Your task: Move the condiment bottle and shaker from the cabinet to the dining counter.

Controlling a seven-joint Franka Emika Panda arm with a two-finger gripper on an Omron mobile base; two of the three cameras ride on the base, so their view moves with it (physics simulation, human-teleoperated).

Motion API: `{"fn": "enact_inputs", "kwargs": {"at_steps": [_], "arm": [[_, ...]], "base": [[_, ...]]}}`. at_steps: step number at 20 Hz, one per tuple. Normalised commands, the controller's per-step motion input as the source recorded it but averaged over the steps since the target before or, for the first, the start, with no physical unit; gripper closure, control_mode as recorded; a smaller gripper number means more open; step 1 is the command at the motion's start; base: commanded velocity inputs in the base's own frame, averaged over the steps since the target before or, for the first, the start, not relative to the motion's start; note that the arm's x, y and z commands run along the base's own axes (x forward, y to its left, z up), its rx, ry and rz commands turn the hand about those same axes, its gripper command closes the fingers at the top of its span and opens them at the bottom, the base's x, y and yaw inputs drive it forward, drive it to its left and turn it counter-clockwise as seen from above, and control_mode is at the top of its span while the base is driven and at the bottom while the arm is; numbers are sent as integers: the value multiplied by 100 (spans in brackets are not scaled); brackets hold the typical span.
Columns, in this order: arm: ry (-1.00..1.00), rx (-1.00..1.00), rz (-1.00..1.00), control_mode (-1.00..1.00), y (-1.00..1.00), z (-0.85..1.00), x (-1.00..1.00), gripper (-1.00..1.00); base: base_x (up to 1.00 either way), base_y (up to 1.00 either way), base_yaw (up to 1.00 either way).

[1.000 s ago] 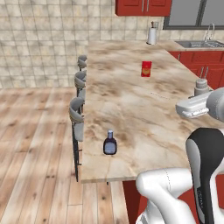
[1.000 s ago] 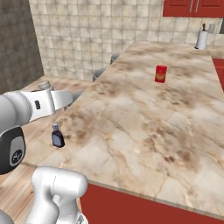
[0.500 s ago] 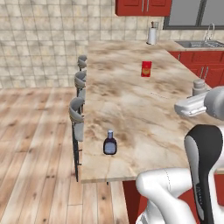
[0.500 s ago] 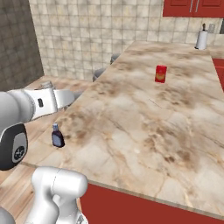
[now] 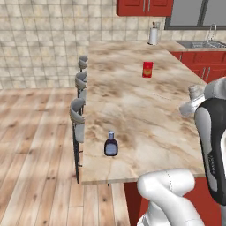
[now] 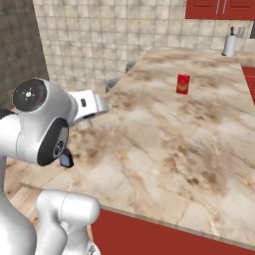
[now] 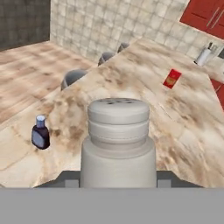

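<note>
The grey shaker (image 7: 118,135) stands upright between the fingers of my gripper (image 7: 118,180), which is shut on it low on its body. In the left base view the shaker (image 5: 194,90) pokes up from the gripper (image 5: 190,104), held above the right side of the dining counter (image 5: 132,84). The dark condiment bottle (image 5: 111,144) with its pale cap stands upright on the counter near the front left corner, well left of the gripper. From the hand, the bottle (image 7: 40,132) is at the lower left. In the right base view my arm half hides the bottle (image 6: 66,159) beside the gripper (image 6: 95,106).
A small red box (image 5: 147,69) stands mid-counter, and a white paper-towel roll (image 5: 153,35) at the far end. Grey stools (image 5: 77,112) line the counter's left side above wooden floor. Red wall cabinets (image 5: 143,6) hang at the back, and a sink (image 5: 201,43) lies at the back right.
The arm has shifted a little with the shaker still in the gripper, and its elbow now looms larger in the right base view. The bottle and red box have stayed put.
</note>
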Motion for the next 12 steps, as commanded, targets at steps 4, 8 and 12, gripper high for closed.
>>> {"fn": "enact_inputs", "kwargs": {"at_steps": [4,8,12], "arm": [[22,-7,37,-100,-39,-54,61,100],[21,-9,48,-100,-14,-56,52,100],[1,0,37,-100,0,-61,19,100]], "base": [[0,0,0],[0,0,0],[0,0,0]]}}
